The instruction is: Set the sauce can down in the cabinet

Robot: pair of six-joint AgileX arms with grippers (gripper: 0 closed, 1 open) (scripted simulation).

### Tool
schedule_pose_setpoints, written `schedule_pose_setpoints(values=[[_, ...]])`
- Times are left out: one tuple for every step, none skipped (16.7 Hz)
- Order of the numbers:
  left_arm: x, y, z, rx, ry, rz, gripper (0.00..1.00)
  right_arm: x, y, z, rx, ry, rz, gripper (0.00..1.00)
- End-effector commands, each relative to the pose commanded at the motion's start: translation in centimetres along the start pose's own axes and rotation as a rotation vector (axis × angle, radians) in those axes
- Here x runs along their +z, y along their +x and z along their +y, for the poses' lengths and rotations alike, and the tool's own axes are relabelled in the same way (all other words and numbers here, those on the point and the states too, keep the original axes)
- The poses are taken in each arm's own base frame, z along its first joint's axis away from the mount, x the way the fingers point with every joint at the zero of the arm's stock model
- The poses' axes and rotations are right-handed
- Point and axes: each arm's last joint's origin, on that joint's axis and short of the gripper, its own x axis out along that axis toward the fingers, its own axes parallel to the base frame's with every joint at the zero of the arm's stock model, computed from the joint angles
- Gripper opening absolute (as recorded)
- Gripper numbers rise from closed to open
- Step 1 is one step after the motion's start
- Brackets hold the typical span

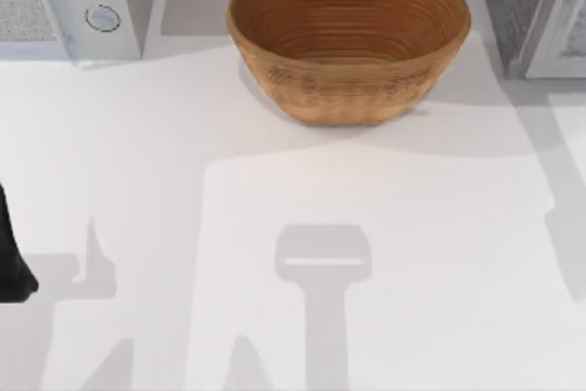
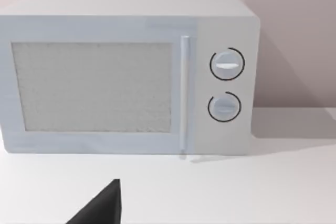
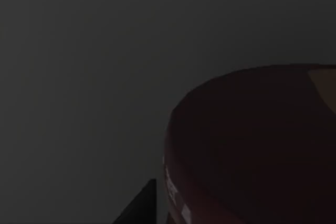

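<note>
My left arm (image 1: 11, 254) sits parked at the top view's left edge; its finger state I cannot tell. The right wrist view is dark.

Table (image 1: 275, 226): basket (image 1: 349, 41) stands at the rear centre. Microwave (image 1: 69, 2) occupies the rear left corner, against the wall. Cabinet (image 1: 531, 6) occupies the rear right corner. Basket lies between the two, apart from both. Left arm (image 1: 11, 263) sits at the left edge. Right wrist view is dark.
</note>
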Motion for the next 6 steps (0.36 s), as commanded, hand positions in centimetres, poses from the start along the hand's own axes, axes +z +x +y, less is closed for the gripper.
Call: schedule_pose_setpoints(values=[[0.0, 0.0, 0.0, 0.0, 0.0, 0.0, 1.0, 0.0, 0.0, 0.0, 0.0, 0.0, 0.0, 1.0], [0.0, 0.0, 0.0, 0.0, 0.0, 0.0, 1.0, 0.0, 0.0, 0.0, 0.0, 0.0, 0.0, 1.0], [0.0, 0.0, 0.0, 0.0, 0.0, 0.0, 1.0, 0.0, 0.0, 0.0, 0.0, 0.0, 0.0, 1.0], [0.0, 0.0, 0.0, 0.0, 0.0, 0.0, 1.0, 0.0, 0.0, 0.0, 0.0, 0.0, 0.0, 1.0], [0.0, 0.0, 0.0, 0.0, 0.0, 0.0, 1.0, 0.0, 0.0, 0.0, 0.0, 0.0, 0.0, 1.0], [0.0, 0.0, 0.0, 0.0, 0.0, 0.0, 1.0, 0.0, 0.0, 0.0, 0.0, 0.0, 0.0, 1.0]])
